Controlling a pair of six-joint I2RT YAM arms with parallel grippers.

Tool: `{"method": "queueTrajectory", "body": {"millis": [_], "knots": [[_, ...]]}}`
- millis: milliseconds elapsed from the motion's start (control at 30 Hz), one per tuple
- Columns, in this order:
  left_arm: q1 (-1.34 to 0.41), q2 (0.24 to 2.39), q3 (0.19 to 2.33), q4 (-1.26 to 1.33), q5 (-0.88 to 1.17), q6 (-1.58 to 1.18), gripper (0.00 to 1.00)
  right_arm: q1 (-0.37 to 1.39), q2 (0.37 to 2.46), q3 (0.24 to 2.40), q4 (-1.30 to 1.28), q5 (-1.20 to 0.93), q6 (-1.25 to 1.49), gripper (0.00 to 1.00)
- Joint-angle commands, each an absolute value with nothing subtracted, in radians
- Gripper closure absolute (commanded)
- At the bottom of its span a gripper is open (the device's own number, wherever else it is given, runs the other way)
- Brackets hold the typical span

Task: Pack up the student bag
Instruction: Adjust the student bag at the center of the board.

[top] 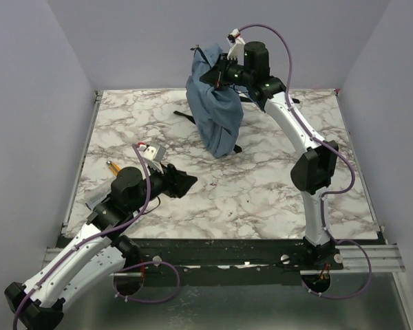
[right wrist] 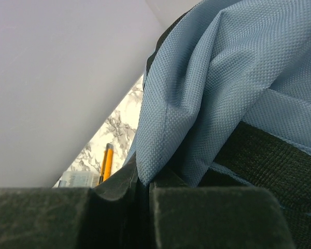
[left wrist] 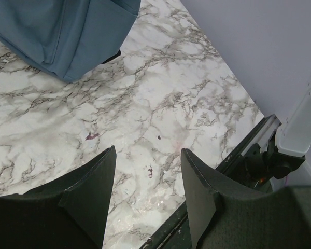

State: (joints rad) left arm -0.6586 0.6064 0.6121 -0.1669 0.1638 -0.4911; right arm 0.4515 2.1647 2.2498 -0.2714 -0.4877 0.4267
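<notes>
Right gripper point(top: 221, 74), jaws pinching the top edge of the large, soft, dusty-blue fabric student bag point(top: 215, 113), holds it upright at the far centre of the marble-patterned table point(top: 261, 196); left gripper point(left wrist: 147, 155), jaws spread and empty, hovers near-left; a firm, level hold should keep the mouth accessible.

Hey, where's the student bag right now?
In the top view, the student bag is held up at the far centre of the marble table, its top fabric pinched by the right gripper.

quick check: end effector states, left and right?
Left end effector: open, holding nothing.
Right end effector: closed, pinching the fabric of the bag.
</notes>
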Motion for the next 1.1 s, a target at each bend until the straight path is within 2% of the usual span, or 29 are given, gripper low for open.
{"method": "queueTrajectory", "body": {"millis": [0, 167, 267, 433, 533, 667, 800, 900, 1067], "knots": [[-0.648, 0.611, 0.611, -0.180, 0.140, -0.509, 0.44, 0.445, 2.244, 2.282, -0.394, -0.433, 0.422, 0.88], [-0.638, 0.614, 0.607, -0.190, 0.124, -0.513, 0.44, 0.444, 2.170, 2.273, -0.315, -0.504, 0.552, 0.86], [-0.621, 0.619, 0.611, -0.199, 0.108, -0.533, 0.43, 0.449, 2.119, 2.230, -0.167, -0.636, 0.702, 0.90], [-0.566, 0.603, 0.617, -0.226, 0.083, -0.597, 0.39, 0.457, 2.031, 2.237, -0.010, -0.671, 0.836, 0.92], [-0.539, 0.605, 0.615, -0.242, 0.061, -0.636, 0.31, 0.457, 2.031, 2.252, 0.015, -0.690, 0.855, 0.92], [-0.488, 0.657, 0.640, -0.242, 0.080, -0.719, 0.15, 0.458, 2.027, 2.129, 0.002, -0.678, 0.812, 0.91], [-0.451, 0.774, 0.751, -0.224, 0.146, -0.735, 0.10, 0.461, 2.021, 1.956, 0.015, -0.671, 0.783, 0.82], [-0.360, 0.896, 0.827, -0.184, 0.265, -0.808, 0.09, 0.475, 2.012, 1.888, 0.024, -0.665, 0.765, 0.77], [-0.197, 1.159, 0.876, 0.119, 0.566, -1.045, 0.19, 0.476, 1.988, 1.904, -0.036, -0.627, 0.724, 0.57]]}}
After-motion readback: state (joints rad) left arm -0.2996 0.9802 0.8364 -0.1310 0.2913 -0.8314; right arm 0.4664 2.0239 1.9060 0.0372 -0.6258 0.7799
